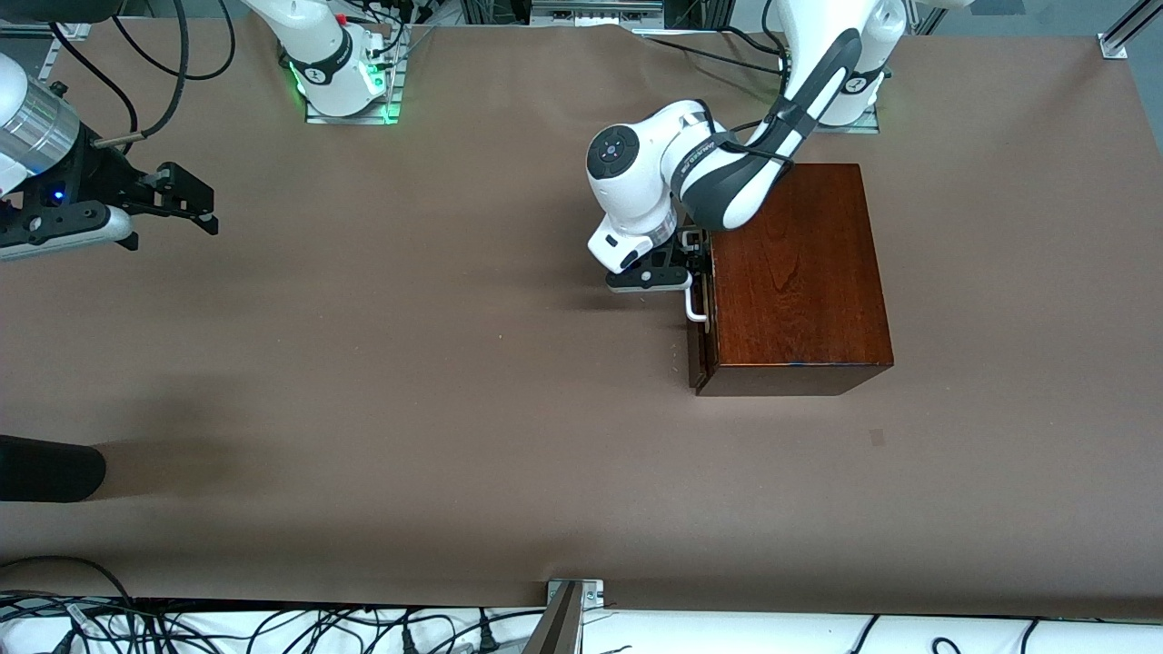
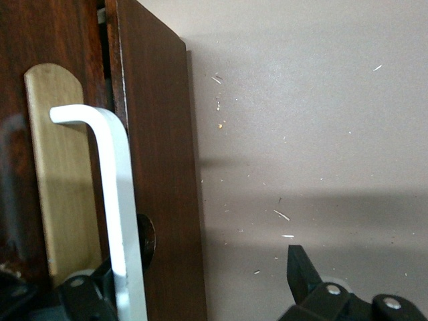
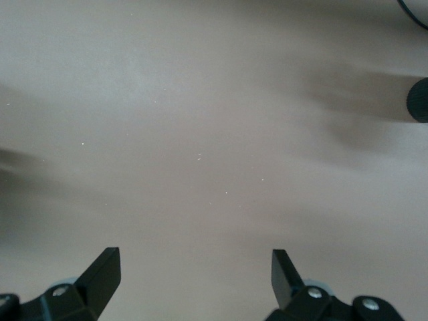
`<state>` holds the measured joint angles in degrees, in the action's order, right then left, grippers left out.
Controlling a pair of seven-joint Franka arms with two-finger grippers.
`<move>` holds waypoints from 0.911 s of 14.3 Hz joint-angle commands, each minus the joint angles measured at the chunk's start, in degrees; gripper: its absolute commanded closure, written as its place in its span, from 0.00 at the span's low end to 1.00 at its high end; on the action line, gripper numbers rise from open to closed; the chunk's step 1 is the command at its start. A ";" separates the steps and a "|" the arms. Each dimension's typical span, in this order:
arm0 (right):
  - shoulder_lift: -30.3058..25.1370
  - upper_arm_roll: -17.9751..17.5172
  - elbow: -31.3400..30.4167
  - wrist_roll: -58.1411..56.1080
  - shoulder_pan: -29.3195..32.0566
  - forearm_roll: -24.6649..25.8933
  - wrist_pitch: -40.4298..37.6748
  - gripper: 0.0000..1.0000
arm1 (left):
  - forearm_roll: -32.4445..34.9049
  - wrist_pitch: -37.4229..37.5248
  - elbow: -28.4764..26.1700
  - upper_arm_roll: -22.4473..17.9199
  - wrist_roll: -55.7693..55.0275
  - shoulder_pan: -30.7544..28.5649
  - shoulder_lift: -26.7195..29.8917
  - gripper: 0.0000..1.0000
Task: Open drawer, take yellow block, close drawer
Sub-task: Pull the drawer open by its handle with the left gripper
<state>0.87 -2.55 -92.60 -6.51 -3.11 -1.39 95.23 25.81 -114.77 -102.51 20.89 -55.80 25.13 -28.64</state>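
The dark reddish-brown wooden box (image 1: pixel 790 277) stands toward the left arm's end of the table. Its drawer front (image 1: pixel 698 350) faces the right arm's end and stands a sliver out from the box. My left gripper (image 1: pixel 694 257) is open at the white bar handle (image 1: pixel 696 307). In the left wrist view, the left gripper (image 2: pixel 194 291) has its fingers apart. One finger is between the handle (image 2: pixel 120 200) and the drawer front (image 2: pixel 157 167), the other off to the side over bare table. The yellow block is hidden. My right gripper (image 1: pixel 195 204) waits open over bare table at the right arm's end, as its wrist view (image 3: pixel 197 274) shows.
A dark rounded object (image 1: pixel 45 468) lies at the table's edge on the right arm's end, nearer the front camera. Cables and a metal bracket (image 1: pixel 572 599) run along the front edge. Brown paper (image 1: pixel 409 363) covers the table between the arms.
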 commanded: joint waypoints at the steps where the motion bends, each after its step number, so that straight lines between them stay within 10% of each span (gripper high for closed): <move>1: 0.09 -0.18 0.85 0.18 0.47 -0.98 -1.01 0.00 | 1.35 -1.58 0.82 -0.15 -1.06 1.32 -1.32 0.00; 13: 0.09 -0.09 0.76 -0.17 0.56 -0.90 -1.01 0.00 | 0.38 -7.66 10.48 -0.23 -5.81 5.45 -8.36 0.00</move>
<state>0.88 -2.52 -92.61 -6.51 -3.11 -1.39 95.23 26.12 -120.38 -97.16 20.58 -59.96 28.60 -32.66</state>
